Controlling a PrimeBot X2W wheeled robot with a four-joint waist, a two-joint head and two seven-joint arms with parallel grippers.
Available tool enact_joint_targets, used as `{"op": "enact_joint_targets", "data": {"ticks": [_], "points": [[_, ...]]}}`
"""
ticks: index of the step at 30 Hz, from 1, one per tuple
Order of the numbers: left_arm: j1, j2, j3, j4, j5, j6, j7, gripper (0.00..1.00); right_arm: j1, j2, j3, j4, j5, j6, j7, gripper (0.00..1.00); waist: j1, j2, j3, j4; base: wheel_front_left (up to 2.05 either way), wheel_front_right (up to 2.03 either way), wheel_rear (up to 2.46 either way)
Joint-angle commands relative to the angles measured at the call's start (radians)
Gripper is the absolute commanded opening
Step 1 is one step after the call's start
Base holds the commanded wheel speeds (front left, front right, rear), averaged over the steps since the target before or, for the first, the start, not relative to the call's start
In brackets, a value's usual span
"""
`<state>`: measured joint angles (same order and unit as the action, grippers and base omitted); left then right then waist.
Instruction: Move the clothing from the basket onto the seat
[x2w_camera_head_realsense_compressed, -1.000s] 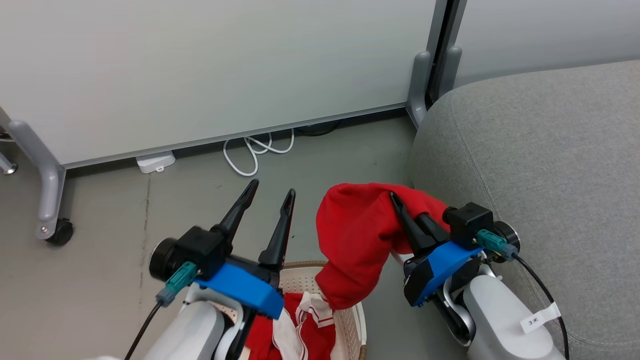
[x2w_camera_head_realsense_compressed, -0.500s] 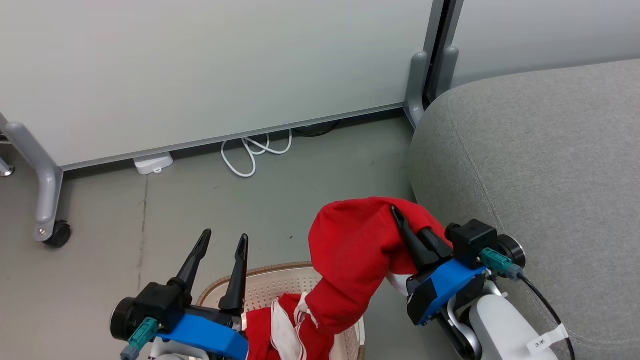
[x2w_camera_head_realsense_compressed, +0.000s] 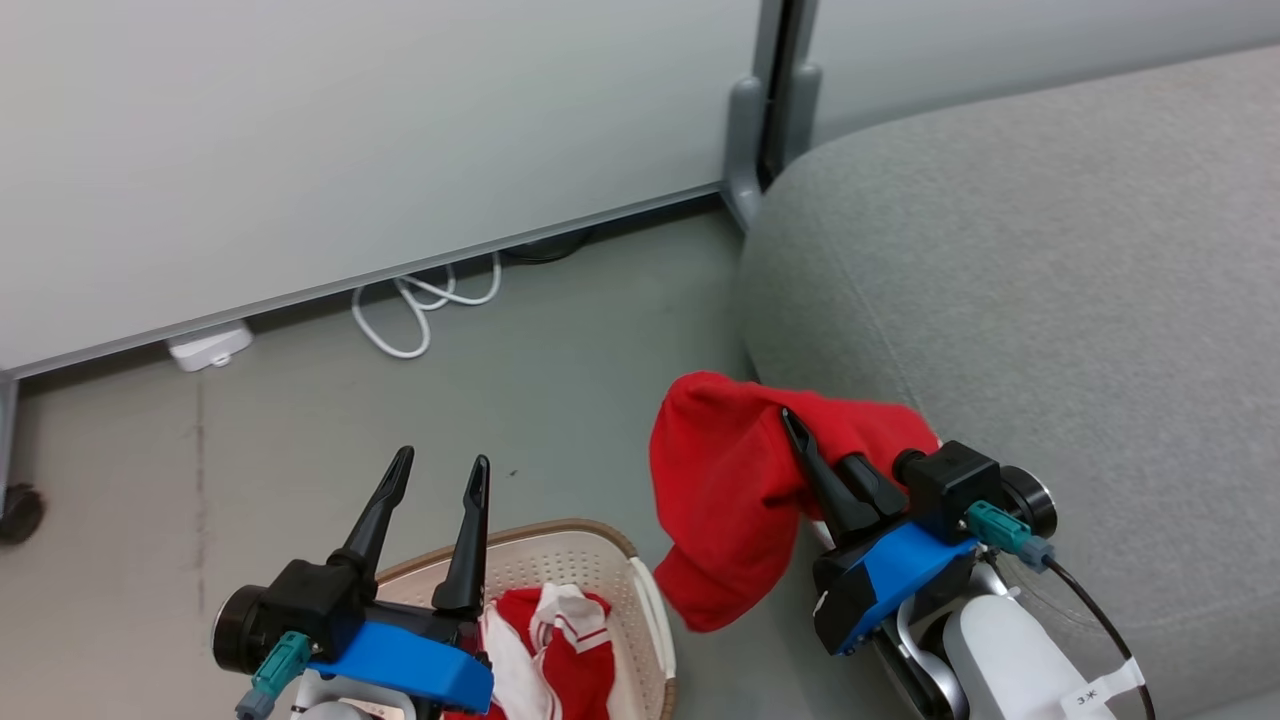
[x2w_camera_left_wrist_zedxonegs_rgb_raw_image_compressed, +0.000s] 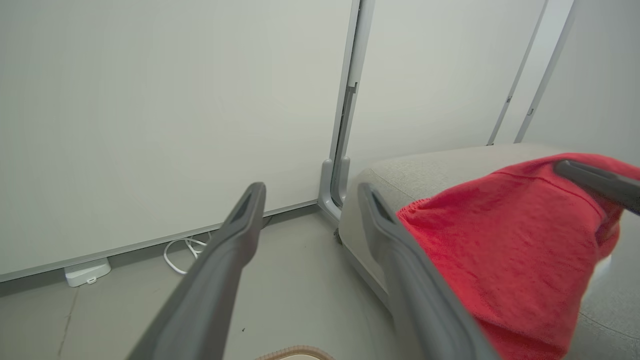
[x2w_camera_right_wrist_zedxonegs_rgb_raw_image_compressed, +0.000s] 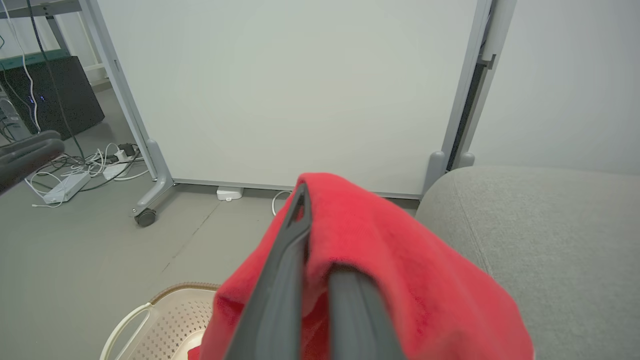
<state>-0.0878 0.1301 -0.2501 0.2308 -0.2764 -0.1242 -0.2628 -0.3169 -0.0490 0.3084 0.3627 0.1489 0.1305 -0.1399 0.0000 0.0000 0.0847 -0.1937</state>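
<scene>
Plainly, the head view gives us both arms together. The right claw is clenched on the red garment, and the left claw stands released, gripping nothing, over the basket at 7 o'clock. In that basket lies the striped garment, crumpled. The left wrist view adds a side profile: the red garment hangs at 3 o'clock, draped over a dark finger of the right claw, with the seat behind it. The right wrist view adds a black cabinet and loose cables at 10 o'clock.

The red garment hangs clear of the basket, above the floor between basket and seat, just beside the seat's rounded corner. Its long axis runs from 1 o'clock at the claw down to 7 o'clock, loose end lowest. A white partition with a grey foot stands at 12 o'clock. A coiled white cable and a small white box lie along its base.
</scene>
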Motion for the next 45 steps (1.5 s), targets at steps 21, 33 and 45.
{"op": "enact_joint_targets", "data": {"ticks": [21,33,45], "points": [[-0.043,0.04,-0.034,-0.021,0.02,-0.009,-0.003,1.0,0.058,-0.002,-0.018,-0.075,0.031,0.0,-0.013,0.0,0.0,0.0,0.066,-0.311,0.0,0.0,0.0],[-0.058,0.053,-0.051,-0.013,0.016,-0.009,-0.003,1.0,0.068,-0.002,-0.025,-0.08,0.048,0.0,-0.031,0.0,0.0,0.0,0.085,-0.362,0.0,0.0,0.0],[-0.079,0.085,-0.05,-0.032,0.027,-0.009,-0.003,1.0,-0.076,-0.001,-0.089,-0.047,0.067,0.0,-0.041,0.0,0.0,0.0,0.164,-0.349,0.0,0.0,0.0]]}}
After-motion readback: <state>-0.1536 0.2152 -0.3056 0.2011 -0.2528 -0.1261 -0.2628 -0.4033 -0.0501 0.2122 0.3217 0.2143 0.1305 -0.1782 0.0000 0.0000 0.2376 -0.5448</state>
